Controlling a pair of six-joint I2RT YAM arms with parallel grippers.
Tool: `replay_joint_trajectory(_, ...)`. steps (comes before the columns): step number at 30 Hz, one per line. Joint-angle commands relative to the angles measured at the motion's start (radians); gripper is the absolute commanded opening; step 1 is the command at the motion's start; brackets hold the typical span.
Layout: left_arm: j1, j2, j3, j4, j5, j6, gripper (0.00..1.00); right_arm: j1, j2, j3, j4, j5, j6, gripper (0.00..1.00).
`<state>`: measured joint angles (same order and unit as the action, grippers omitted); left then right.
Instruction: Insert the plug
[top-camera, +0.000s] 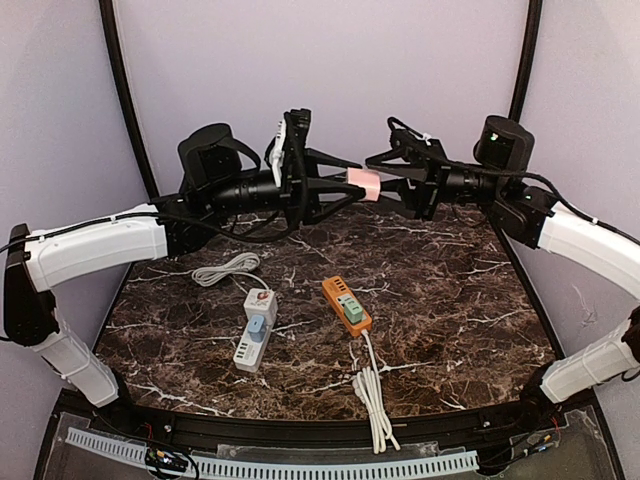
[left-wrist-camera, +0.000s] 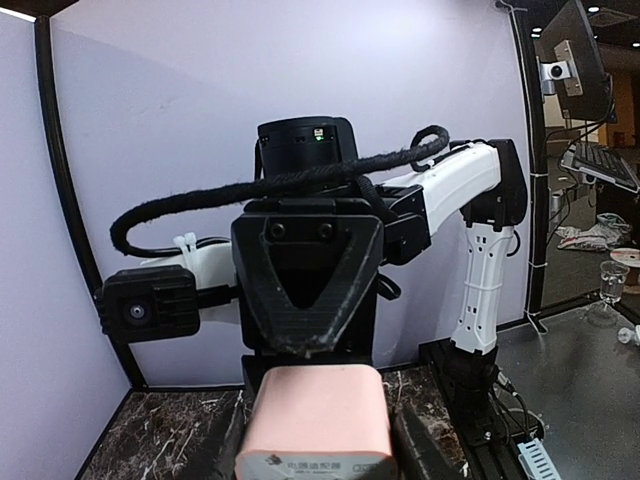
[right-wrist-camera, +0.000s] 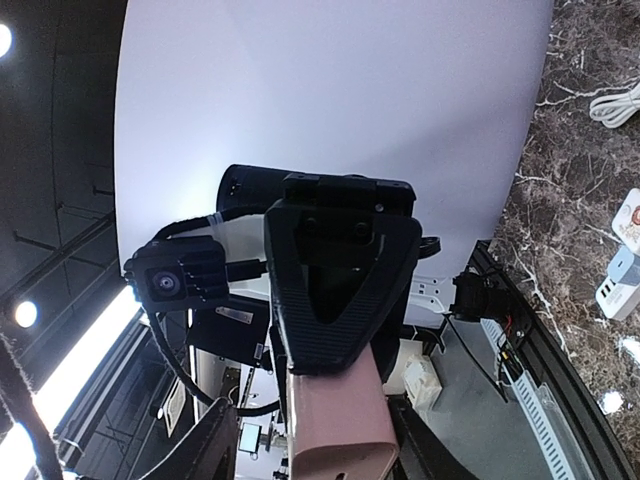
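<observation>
far left on the dark marbled surface (top-camera: 450, 300): a loose white cable (top-camera: 225, 268), coiled, lying flat. just right of it, a white power strip (top-camera: 255, 335) with a blue block (top-camera: 257, 324) seated on top. near centre, an orange power strip (top-camera: 346, 304) carrying a green block (top-camera: 352, 308), its cord bundle (top-camera: 373, 395) trailing toward the near edge. above all this, well clear of the surface, the two arms meet nose to nose. left tool (top-camera: 348, 186) is pressed together on the pink plug (top-camera: 364, 185), pads tight on both flanks in its wrist view. the plug hangs in mid-air between the arms, not near either strip. right tool (top-camera: 385, 183) faces it from the other side, fingers straddling the plug's far end. a sliver of gap shows on one side in the right wrist view, so whether it pinches yet i cannot tell. reads as a hand-over or regrip in the air, with insertion not yet begun. to do it well: get the right pads square on the plug's flat sides and firmly seated before the left lets go, since a skewed pinch would tilt the prongs later. release slowly, draw the arms straight apart, no twist. which face carries the prongs is not visible here. which strip is the target, i cannot tell.
</observation>
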<state>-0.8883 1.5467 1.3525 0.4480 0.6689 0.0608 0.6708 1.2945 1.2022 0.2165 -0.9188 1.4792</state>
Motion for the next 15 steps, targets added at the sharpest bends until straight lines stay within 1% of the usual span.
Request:
replay_joint_trajectory(1,0.005,0.006,0.032,0.002,-0.010,0.029,0.01,0.007,0.000,0.004,0.037,-0.027,0.004,0.46)
replay_joint_trajectory(4,0.005,0.009,0.035,-0.002,-0.019,0.037,0.01,0.007,-0.002,0.001,0.034,-0.028,0.004,0.40)
replay_joint_trajectory(9,0.005,0.014,0.037,-0.003,-0.016,0.040,0.01,0.007,0.002,0.006,0.032,-0.029,0.005,0.33)
replay_joint_trajectory(15,0.005,0.015,0.036,-0.005,-0.025,0.050,0.01,0.007,0.001,0.010,0.032,-0.034,0.009,0.32)
